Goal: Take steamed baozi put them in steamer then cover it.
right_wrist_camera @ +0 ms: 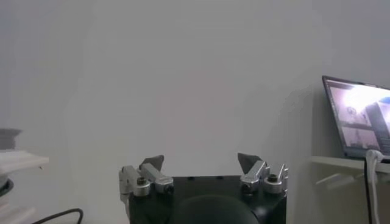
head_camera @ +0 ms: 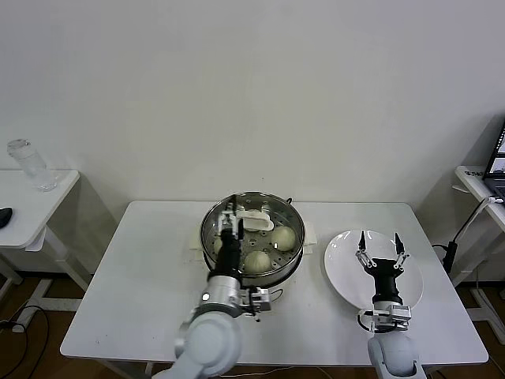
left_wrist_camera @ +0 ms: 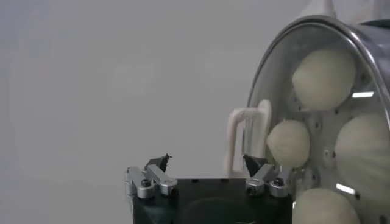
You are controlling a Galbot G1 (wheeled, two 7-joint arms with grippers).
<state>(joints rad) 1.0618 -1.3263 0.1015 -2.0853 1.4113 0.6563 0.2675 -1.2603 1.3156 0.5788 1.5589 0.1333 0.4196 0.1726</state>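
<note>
clear glass showed the whole story: the cover (head_camera: 254, 229) sat on the steamer (head_camera: 290, 260) at the middle of the white table (head_camera: 142, 276), with the steamed baozi (head_camera: 283, 238) visible beneath it on the perforated floor. the left gripper (head_camera: 229, 217) hung over the near-left part of the lid with its fingers spread wide and nothing between them, the cream-white handle (head_camera: 256, 222) lying just to its right. that handle's long axis ran roughly left to right across the lid's centre. in the left wrist view the handle (left_wrist_camera: 248, 137) stood just beyond the fingertips, apart from them. the right gripper (head_camera: 380, 251), also spread and empty, hovered over the bare white plate (head_camera: 410, 296), well apart from the steamer. the task looked essentially finished, and the left arm was the nearer should the lid need any adjusting.
</note>
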